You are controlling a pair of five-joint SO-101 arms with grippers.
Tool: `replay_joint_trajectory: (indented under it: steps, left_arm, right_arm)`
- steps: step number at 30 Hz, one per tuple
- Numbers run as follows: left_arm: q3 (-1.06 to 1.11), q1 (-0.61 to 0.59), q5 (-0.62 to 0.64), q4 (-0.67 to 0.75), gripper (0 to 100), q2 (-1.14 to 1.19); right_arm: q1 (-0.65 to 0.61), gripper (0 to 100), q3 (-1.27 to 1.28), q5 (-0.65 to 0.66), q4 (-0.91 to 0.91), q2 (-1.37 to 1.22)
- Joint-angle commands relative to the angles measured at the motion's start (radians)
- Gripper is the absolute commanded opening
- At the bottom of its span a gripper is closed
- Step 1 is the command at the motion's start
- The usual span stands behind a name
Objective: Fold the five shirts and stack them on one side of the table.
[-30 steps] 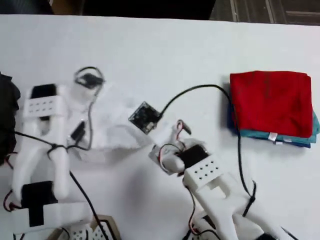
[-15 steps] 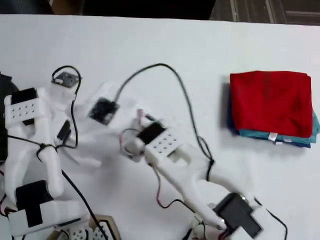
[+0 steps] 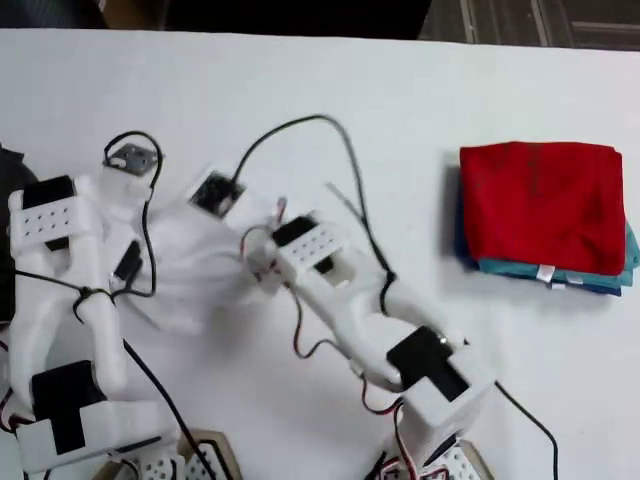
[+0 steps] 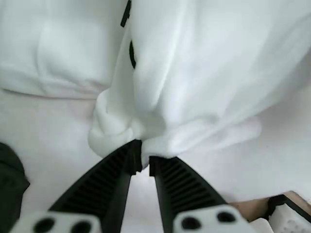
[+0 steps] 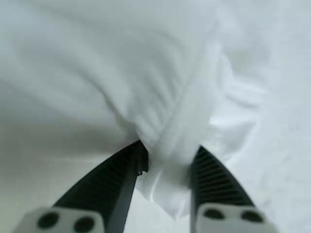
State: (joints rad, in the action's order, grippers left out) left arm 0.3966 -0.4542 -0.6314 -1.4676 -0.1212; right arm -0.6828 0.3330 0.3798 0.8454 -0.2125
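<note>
A white shirt (image 3: 195, 268) lies bunched on the white table between the two arms, at the left of the high view. My left gripper (image 4: 144, 158) is shut on a rolled edge of the white shirt (image 4: 194, 73). My right gripper (image 5: 167, 158) is shut on a thick fold of the same shirt (image 5: 121, 73), with cloth filling the gap between its black fingers (image 5: 121, 170). In the high view the right arm (image 3: 330, 290) stretches across to the shirt from the near side. A folded stack with a red shirt (image 3: 540, 200) on top rests at the table's right.
Teal and blue folded shirts (image 3: 600, 275) peek out under the red one. A dark cloth (image 3: 8, 230) sits at the table's left edge, also seen as a dark cloth (image 4: 9, 182) by the left gripper. Cables (image 3: 300, 130) loop over the middle.
The right arm has swung left across the table with its fold of the white shirt, bunching the shirt up against the left arm. The left arm shifted left earlier, then stayed.
</note>
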Motion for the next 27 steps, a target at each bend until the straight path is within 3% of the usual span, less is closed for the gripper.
replay_joint_trajectory:
  steps: [1, 7, 12, 16, 20, 27]
  left_arm:
    - [-0.013, -0.017, 0.0, 0.008, 3, -0.009]
    - [-0.185, -0.014, 0.002, -0.026, 3, -0.011]
    - [-0.364, -0.014, 0.0, -0.127, 3, -0.006]
    - [-0.421, 0.011, -0.002, -0.187, 3, -0.003]
    - [-0.38, 0.114, 0.002, -0.25, 3, -0.002]
    - [-0.11, 0.376, -0.005, -0.267, 3, -0.003]
  right_arm:
    - [0.097, 2.0, -0.072, -0.003, 0.061, 0.068]
    - [0.306, 2.1, -0.077, 0.009, 0.091, 0.265]
    - [0.499, 2.2, -0.075, 0.097, 0.088, 0.323]
    - [0.575, 2.2, -0.075, 0.123, 0.079, 0.321]
    - [0.585, 2.2, -0.032, 0.123, 0.01, 0.321]
    - [0.645, 2.2, 0.14, 0.123, -0.203, 0.321]
